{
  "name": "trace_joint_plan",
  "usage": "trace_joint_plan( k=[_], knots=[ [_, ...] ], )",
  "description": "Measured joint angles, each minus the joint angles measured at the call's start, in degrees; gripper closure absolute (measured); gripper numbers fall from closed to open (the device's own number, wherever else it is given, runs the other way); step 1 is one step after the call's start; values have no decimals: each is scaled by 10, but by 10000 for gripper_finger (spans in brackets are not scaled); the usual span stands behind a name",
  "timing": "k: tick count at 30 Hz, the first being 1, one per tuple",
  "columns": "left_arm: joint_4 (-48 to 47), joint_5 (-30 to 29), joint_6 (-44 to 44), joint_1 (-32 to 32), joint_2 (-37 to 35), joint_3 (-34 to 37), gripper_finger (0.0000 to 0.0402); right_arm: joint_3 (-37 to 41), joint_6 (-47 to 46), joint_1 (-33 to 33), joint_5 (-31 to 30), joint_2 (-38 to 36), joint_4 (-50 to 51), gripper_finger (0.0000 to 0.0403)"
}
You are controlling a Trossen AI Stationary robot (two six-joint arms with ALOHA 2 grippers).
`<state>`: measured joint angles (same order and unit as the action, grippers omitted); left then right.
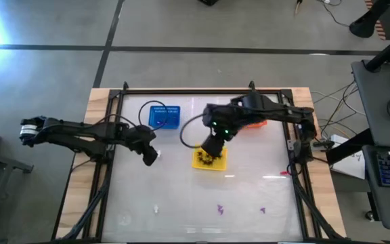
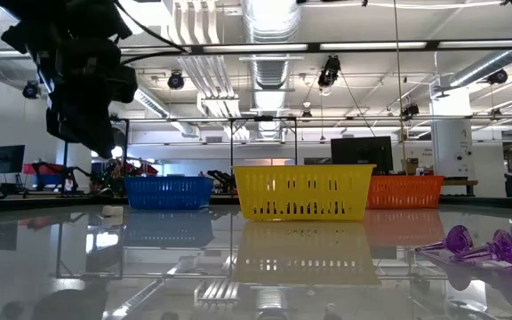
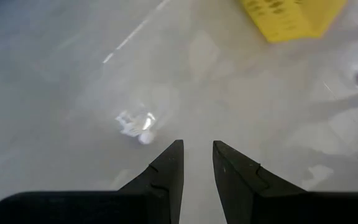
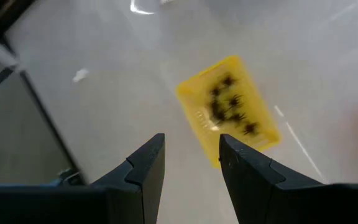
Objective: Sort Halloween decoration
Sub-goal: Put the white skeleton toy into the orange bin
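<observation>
Right end effector (image 4: 191,163): I hover above the yellow basket (image 1: 210,160) holding black spiders (image 4: 232,106), fingers apart, empty.
Left end effector (image 3: 197,169): left of the yellow basket, fingers slightly apart, empty.

Orange basket (image 1: 254,124) mostly hidden under the right arm in the high view; only a sliver showing at six o'clock of the arm, contents unseen. Yellow basket (image 1: 210,159) partly covered at its twelve o'clock edge by the right gripper (image 1: 211,146). White trinket (image 1: 156,209) near the table's seven o'clock corner too small to make out; blurred also in the left wrist view (image 3: 135,124). Purple trinkets (image 1: 220,209) at six o'clock mere specks from above. Blue basket (image 2: 168,192) contents hidden behind its wall in the low view. Black spiders (image 4: 232,107) in the yellow basket blurred, count uncertain. Yellow basket cut off by the left wrist picture's edge.
</observation>
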<state>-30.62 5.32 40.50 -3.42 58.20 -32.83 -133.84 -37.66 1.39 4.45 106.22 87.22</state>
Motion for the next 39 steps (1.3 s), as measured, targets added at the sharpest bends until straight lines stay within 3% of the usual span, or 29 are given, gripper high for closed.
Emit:
trace_joint_plan(
  k=[7,14,18,21,30,39],
  knots=[
    [0,13,-16,0,20,-17,333,0,-52,52,-4,-28,0,261],
    [2,13,-17,0,59,-33,311,0,-70,97,-51,-35,6,261],
    [-16,-48,-13,0,90,-35,282,0,-83,119,-61,-35,14,264],
    [-18,-59,27,0,120,-32,272,0,-90,134,-61,-35,16,264],
    [-15,-60,52,0,208,-32,270,0,-112,165,-71,-35,18,268],
    [20,-61,55,0,242,-36,270,0,-118,169,-77,-35,24,269]
  ],
)
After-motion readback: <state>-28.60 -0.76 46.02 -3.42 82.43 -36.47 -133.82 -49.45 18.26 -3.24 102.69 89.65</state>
